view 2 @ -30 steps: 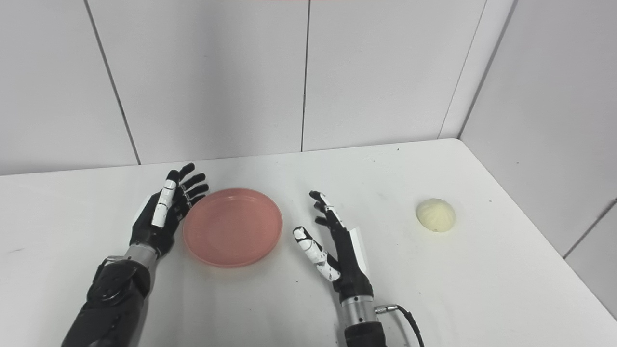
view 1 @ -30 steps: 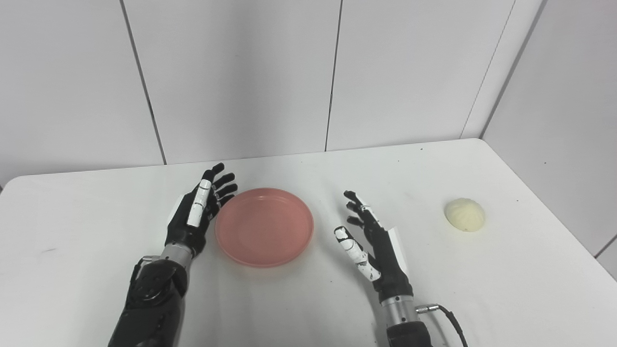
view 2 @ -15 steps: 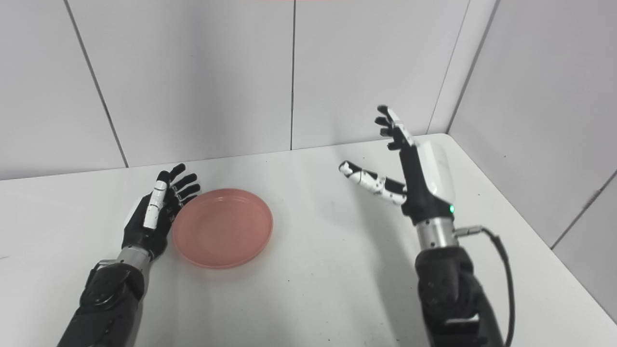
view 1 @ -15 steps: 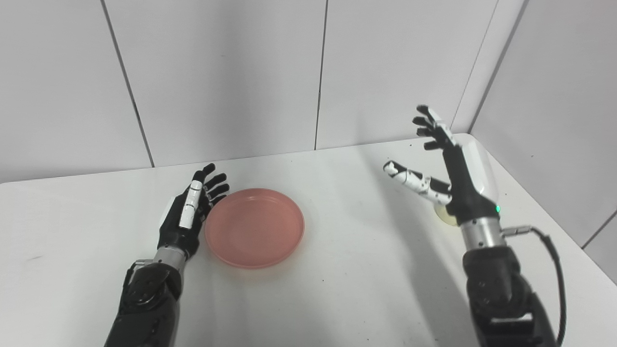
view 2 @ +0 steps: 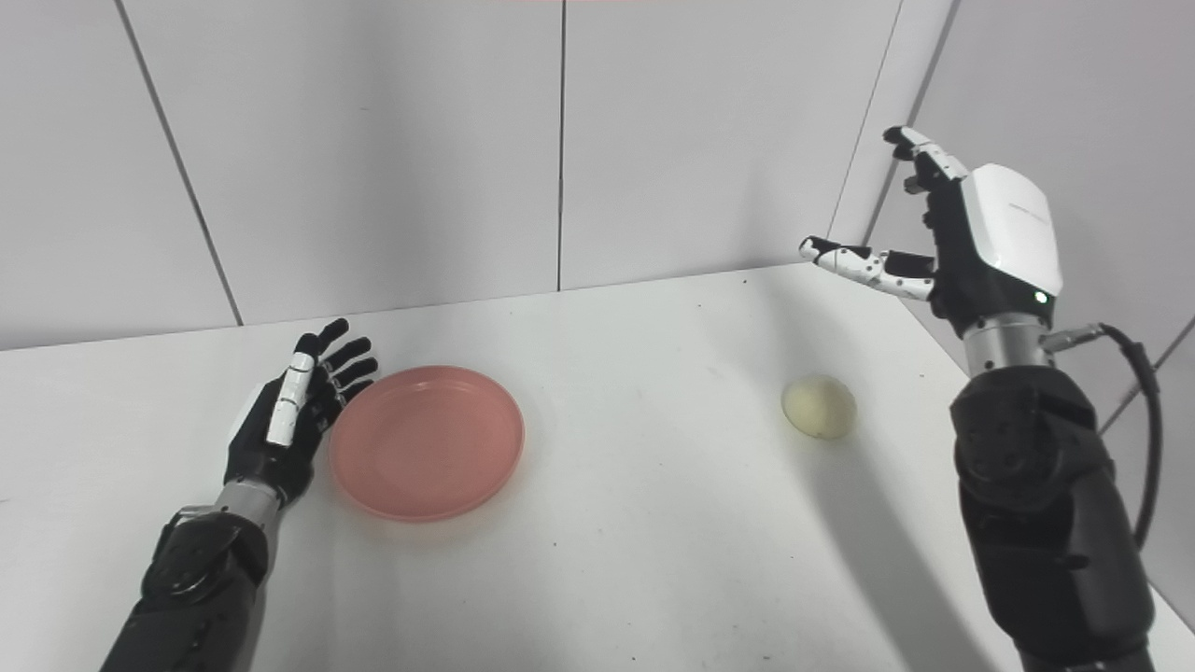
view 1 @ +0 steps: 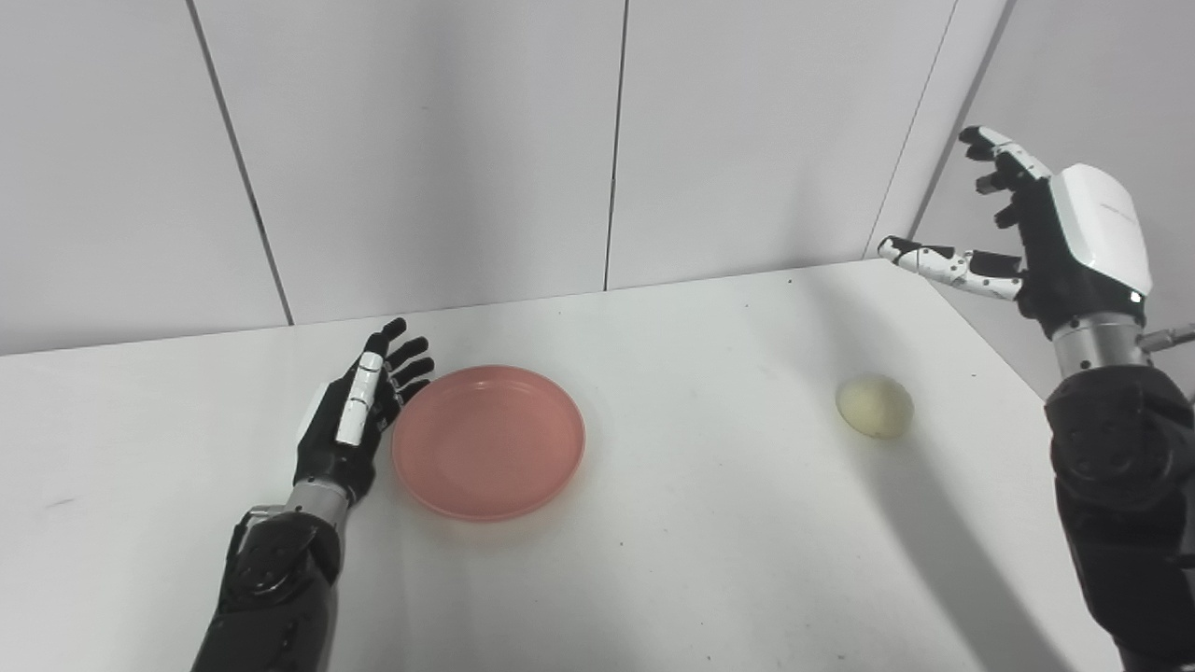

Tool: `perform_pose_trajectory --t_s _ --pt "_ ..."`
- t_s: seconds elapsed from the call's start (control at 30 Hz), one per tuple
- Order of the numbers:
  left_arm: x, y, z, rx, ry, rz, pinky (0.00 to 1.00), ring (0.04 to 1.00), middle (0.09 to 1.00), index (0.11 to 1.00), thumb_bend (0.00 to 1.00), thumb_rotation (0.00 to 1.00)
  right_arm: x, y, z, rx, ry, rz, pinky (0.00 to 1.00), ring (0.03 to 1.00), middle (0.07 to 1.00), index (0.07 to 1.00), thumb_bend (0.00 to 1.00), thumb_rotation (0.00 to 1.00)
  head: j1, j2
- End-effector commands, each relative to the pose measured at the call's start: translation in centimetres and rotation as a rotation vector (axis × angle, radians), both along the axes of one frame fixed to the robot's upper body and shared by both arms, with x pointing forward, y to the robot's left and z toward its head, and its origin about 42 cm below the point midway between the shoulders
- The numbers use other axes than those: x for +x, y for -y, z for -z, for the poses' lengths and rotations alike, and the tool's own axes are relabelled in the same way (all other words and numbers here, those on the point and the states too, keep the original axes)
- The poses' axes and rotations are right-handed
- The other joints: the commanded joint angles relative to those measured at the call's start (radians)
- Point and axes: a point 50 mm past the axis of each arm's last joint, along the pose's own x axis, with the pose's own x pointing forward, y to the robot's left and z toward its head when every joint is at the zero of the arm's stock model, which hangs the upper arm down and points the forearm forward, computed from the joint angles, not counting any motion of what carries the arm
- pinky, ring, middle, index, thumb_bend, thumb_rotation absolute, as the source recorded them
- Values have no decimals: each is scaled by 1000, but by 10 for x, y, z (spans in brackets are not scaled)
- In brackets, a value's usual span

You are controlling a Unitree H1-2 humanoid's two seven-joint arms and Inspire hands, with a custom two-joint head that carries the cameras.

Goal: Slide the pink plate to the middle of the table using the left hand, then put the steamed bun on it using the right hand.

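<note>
Left hand: fingers spread, empty, low on the worktop, just beside the plate's left rim. Plate: left of centre. Bun: far right on worktop; right hand raised well above it, fingers wide, empty.

Pink plate, pale cream bun, white table, black-and-white hands.

- Left hand: black w/ white thumb segments, silver wrist collar, black forearm.
- Right hand: black fingers, white back cover, thumb white w/ black patches, green LED nr wrist.
- Silver wrist collar, black cable off connector, bulky black forearm.
</note>
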Motion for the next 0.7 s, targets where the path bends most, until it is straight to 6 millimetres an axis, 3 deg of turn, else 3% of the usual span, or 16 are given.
perform_pose_trajectory --t_s 0.0,0.07,0.13,0.2,0.43,0.67 --pt "-8 -2 21 12 -89 1 792 818 844 887 727 859 -1 8 -25 -79 -6 32 692 829 859 843 1000 563 1 -1" --pt "-8 -1 21 12 -90 2 792 818 844 886 728 859 2 13 -26 -99 -81 40 699 830 856 844 1000 558 2 -1" --pt "-7 -1 21 13 -90 5 795 825 849 892 729 862 6 19 -25 -116 -184 49 798 895 900 861 1000 587 1 -2" --pt "-7 -1 22 15 -91 7 796 825 851 894 727 865 10 25 -24 -124 -274 60 820 911 909 860 1000 573 1 -3" --pt "-6 0 24 19 -97 13 785 818 851 892 722 858 25 29 -11 -125 -404 50 722 856 885 816 1000 494 5 -6" --pt "-6 0 26 25 -98 14 780 818 852 891 727 860 36 18 2 -153 -457 56 661 869 900 813 1000 518 5 -6"
